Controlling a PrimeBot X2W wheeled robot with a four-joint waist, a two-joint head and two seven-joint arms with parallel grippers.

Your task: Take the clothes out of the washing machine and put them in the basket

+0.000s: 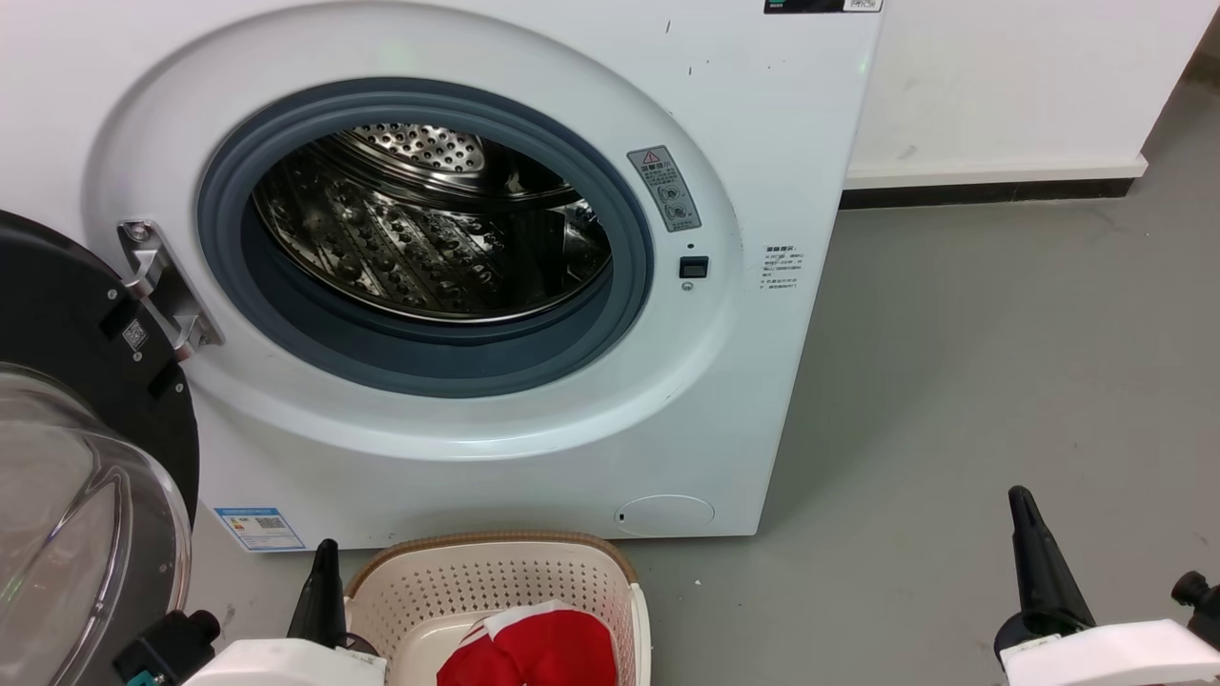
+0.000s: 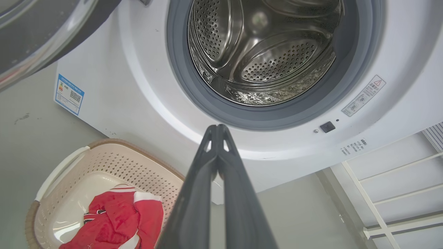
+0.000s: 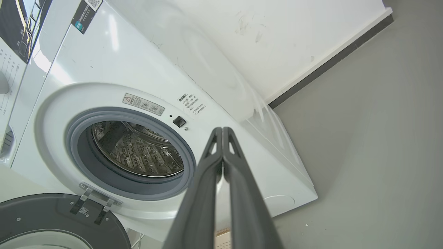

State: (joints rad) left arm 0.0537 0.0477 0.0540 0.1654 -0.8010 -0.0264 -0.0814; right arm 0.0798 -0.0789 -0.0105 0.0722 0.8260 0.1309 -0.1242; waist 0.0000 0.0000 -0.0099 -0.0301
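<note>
Grey floor [image 1: 972, 381]; clothes [image 1: 538, 653] in basket [image 1: 496, 576] before washing machine [image 1: 762, 143]; left fingers [image 2: 202, 180] clenched, right fingers [image 3: 204, 186] clenched.

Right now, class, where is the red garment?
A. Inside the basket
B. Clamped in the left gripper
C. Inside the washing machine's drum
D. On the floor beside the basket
A: the red garment lies in the bottom of the basket, within its perforated walls, while the drum of the washing machine shows bare steel.
</note>
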